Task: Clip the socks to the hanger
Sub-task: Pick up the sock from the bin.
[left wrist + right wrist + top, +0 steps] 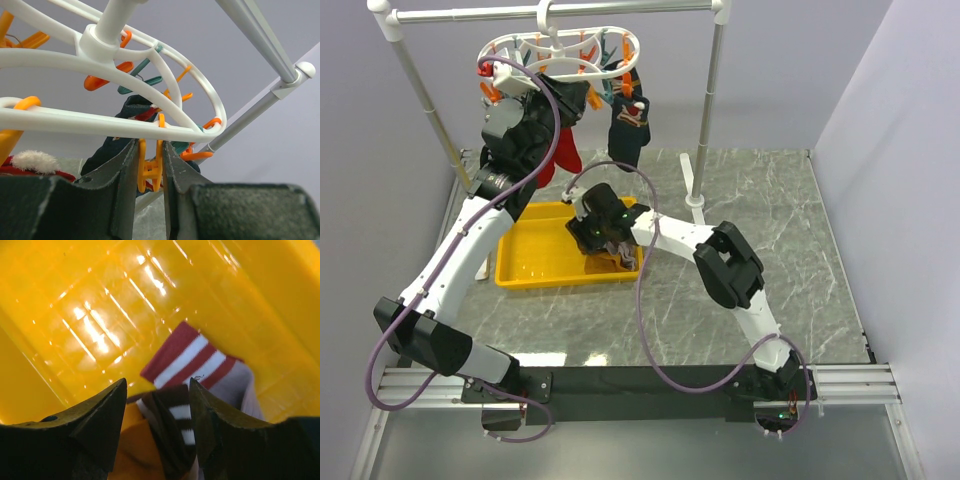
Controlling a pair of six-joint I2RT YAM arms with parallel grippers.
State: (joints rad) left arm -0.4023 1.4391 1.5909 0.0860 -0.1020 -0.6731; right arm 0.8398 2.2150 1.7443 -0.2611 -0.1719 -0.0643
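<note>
Orange plastic, pinched tight: the left end effector (149, 157) is clamped on an orange clothespin (150, 172) dangling from the white hanger (100, 125). It is likely squeezing the tails so the peg's mouth gapes for a sock. Just beyond, a dark sock (630, 125) and a red sock (560, 155) hang below the frame.

Down low, the right end effector (157, 390) has its fingers apart, straddling the brown striped cuff of a mustard sock (170, 425). A red-and-white striped cuff (187, 357) lies touching it in the yellow tray (75, 300) on the grey marble counter (770, 200). It looks poised to pinch that cuff and carry it up to the opened peg.
</note>
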